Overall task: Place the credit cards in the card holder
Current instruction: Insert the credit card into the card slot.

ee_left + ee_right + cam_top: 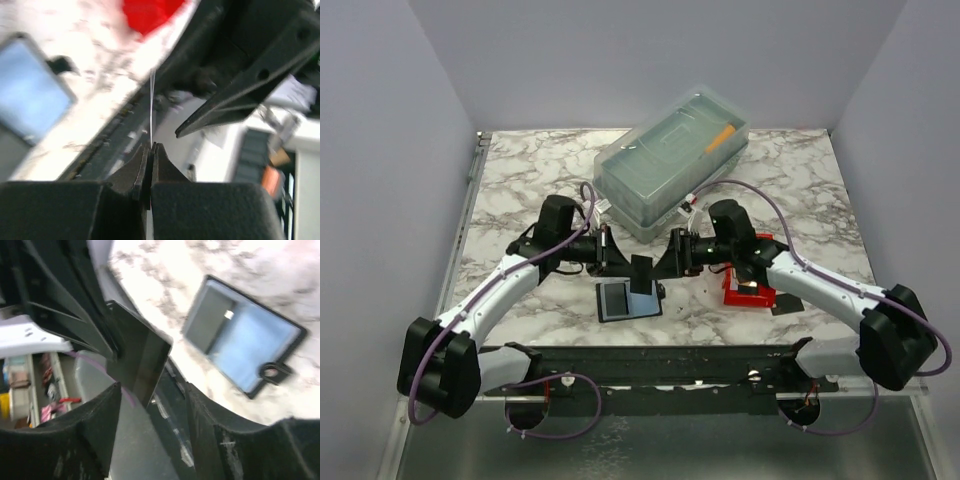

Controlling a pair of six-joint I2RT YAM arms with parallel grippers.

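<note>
Marbled white-and-grey table [520,190], plain pale grey walls [380,150] closing its left, far and right edges, dark metal rail [660,365] along its near edge, even light.

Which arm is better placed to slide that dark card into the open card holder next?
Left, probably. The left gripper is shut on the dark card, while the right gripper stands open, not gripping it. The card holder lies open just below them.
</note>
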